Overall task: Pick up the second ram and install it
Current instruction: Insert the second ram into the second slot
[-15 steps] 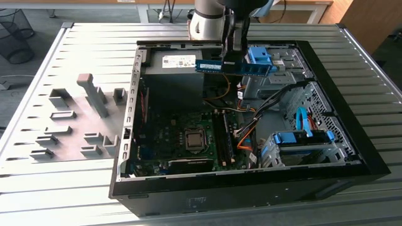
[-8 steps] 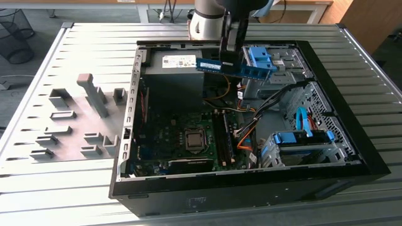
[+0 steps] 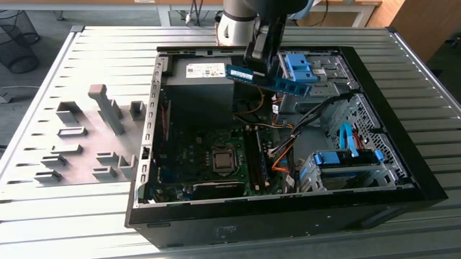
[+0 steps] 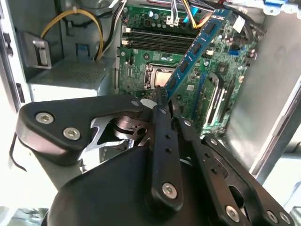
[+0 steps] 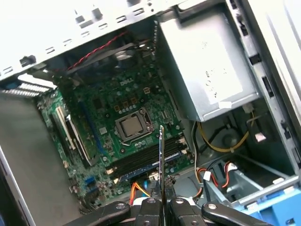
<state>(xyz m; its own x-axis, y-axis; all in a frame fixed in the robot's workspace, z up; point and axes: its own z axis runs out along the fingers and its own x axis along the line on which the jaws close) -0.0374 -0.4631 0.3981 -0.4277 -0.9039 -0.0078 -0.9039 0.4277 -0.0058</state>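
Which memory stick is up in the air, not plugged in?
The blue-green second ram, pinched in the claw and held above the open computer case. The other stick already sits in its slot on the motherboard.

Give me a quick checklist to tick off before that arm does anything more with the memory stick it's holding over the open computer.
1. Stick gripped: ok. The gripper is shut on the ram near its middle.
2. Ram clear of the case: ok, it hangs above in the exterior view.
3. Ram level: not ok, it slopes in the exterior view.
4. Slots in sight: ok, beside the processor socket.
5. One slot already filled: ok, a blue stick sits there.
6. Cables clear of the slots: cannot tell.
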